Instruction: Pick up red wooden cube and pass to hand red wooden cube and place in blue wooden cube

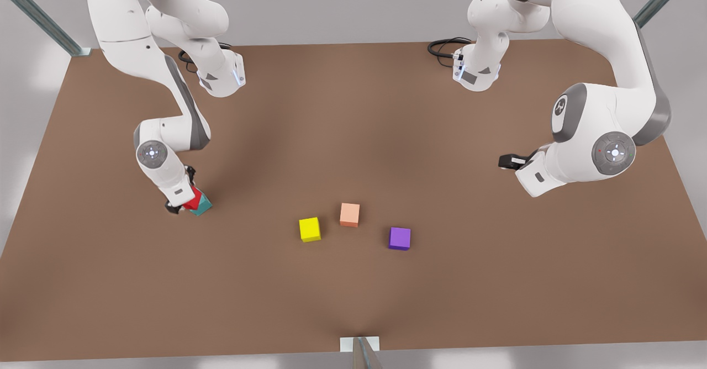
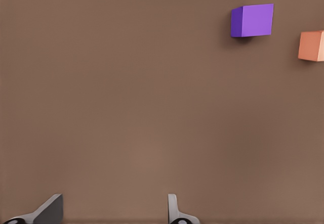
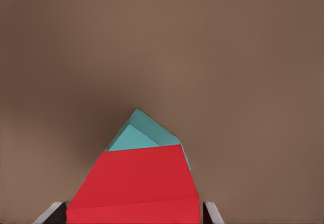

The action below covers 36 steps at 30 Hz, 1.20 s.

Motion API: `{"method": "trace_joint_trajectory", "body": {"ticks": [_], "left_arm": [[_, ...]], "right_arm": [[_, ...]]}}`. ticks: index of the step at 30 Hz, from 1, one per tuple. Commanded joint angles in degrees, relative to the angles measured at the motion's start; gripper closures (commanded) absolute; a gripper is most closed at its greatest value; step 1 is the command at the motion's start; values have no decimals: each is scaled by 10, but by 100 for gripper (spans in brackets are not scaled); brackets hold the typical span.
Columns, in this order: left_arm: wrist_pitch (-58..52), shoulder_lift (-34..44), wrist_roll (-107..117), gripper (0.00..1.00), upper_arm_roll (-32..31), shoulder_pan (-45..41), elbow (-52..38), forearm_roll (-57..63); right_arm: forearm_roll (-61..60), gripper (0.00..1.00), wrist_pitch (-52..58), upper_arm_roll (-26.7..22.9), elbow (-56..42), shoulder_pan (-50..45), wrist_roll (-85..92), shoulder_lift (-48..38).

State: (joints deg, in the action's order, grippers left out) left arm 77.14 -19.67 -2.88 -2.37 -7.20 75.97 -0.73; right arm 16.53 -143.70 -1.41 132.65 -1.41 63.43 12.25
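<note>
Red cube held against the teal one: the hand-over looks done, the release is left.

On the brown table, the right gripper, at the front view's lower left, is closed on the red wooden cube, which sits tilted and touching the blue wooden cube; I judge placement under way, with letting go and pulling back not yet done. The left gripper, at the front view's right edge, waits with its fingers spread and nothing between them. Mid-frame and low lie the purple cube, peach cube and yellow cube, well apart from the stack.
</note>
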Motion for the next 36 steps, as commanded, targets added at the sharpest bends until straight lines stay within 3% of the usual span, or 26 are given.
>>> {"method": "trace_joint_trajectory", "body": {"ticks": [1,8,12,15,18,19,26,36], "left_arm": [[-1,1,-5,0,0,0,0,0],[-1,0,-5,0,-7,1,0,5],[-2,1,-5,0,-7,1,1,5],[-2,1,-5,0,-7,2,0,5],[-2,0,-5,0,-7,1,0,5],[-2,1,-5,0,-7,1,0,5],[-2,0,-5,0,-7,1,0,5],[-8,0,-5,0,-8,1,0,5]], "right_arm": [[-4,0,6,1,9,0,-32,-10],[-56,0,116,13,-44,-7,-20,-41],[-127,0,297,18,-194,-27,-48,-34],[-129,0,419,17,-368,-31,-287,40],[-129,0,435,5,-375,-14,-581,35],[-130,0,445,3,-375,-13,-607,20],[-149,0,594,-22,-454,-13,-649,-75],[-164,0,595,-31,-456,-12,-663,-78]]}}
